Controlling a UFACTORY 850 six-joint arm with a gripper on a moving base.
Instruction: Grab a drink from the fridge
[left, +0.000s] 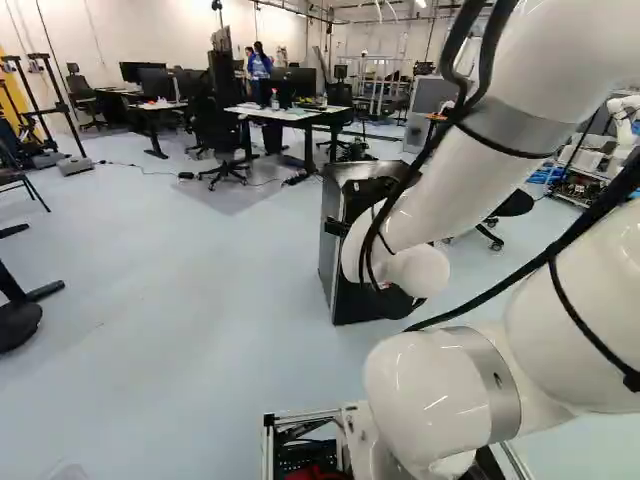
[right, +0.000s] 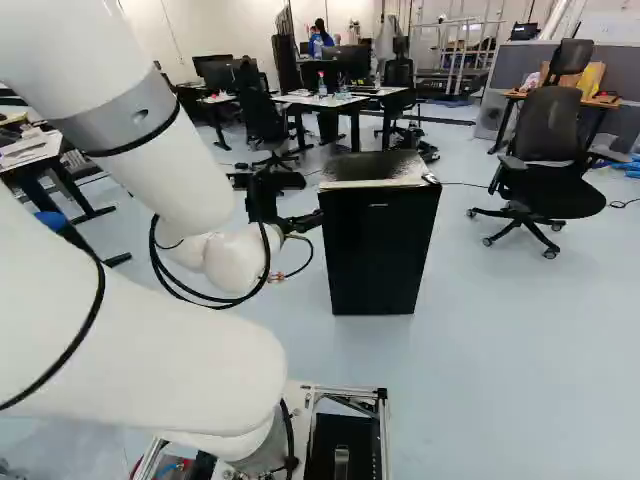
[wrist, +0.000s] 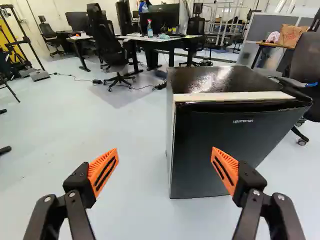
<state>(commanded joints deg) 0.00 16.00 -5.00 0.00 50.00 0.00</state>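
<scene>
Gripper (wrist: 165, 149) stands wide open, nothing between its orange pads (wrist: 95, 169); no contact with anything seen in the wrist view. The drink is not visible in any view; I take it to be inside the fridge (right: 380, 240), which stands upright on the floor (wrist: 90, 135), ahead of me. Relation that matters: looking along the fingers, the upright edge where door meets side panel lies nearly straight ahead, between the pads, while the bulk of the fridge runs off to my right. The door (wrist: 200, 150) looks shut; its long axis is vertical, and the pads face each other across the gap, so they flank that edge rather than a handle. Judgement: the next move is an approach to the door's free edge, but I cannot tell which side is hinged. Risk: closing on the cabinet corner, or nudging the whole fridge. View comparison: the wrist view gives the pale strip (wrist: 235, 96) along the top's front edge, just behind the door's top. The left base view adds the grey side panel (left: 328, 240), though my arm (left: 430, 180) covers much of the front. The right base view shows the front face in full, but not how near the gripper is.
</scene>
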